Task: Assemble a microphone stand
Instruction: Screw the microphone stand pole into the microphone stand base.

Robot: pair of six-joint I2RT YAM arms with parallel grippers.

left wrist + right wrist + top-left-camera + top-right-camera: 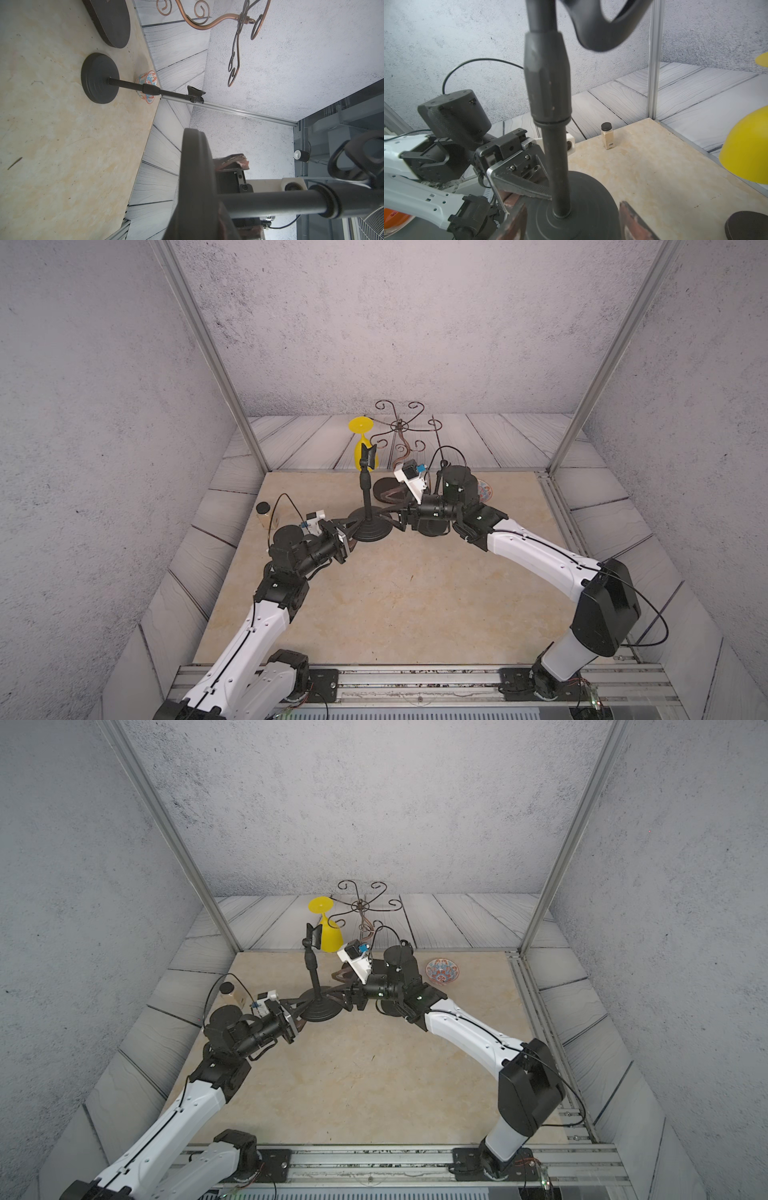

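Note:
The black microphone stand is held upright above the table in both top views: round base (372, 531) (320, 1011), pole (366, 497), clip (368, 454) on top. My left gripper (353, 529) (297, 1006) is shut on the base's near-left rim; one finger (529, 189) lies on the base (583, 207). My right gripper (392, 519) (572, 205) is open, with a finger (631, 218) on either side of the pole, just above the base. In the left wrist view the held base (197, 176) fills the foreground, and a second such stand (99, 78) stands farther off.
An upturned yellow goblet (356, 458) and a copper wire rack (399, 427) on a dark oval foot (384, 489) stand just behind the stand. A spice jar (264, 514) is at the left edge, and a patterned bowl (442, 971) sits right of my right arm.

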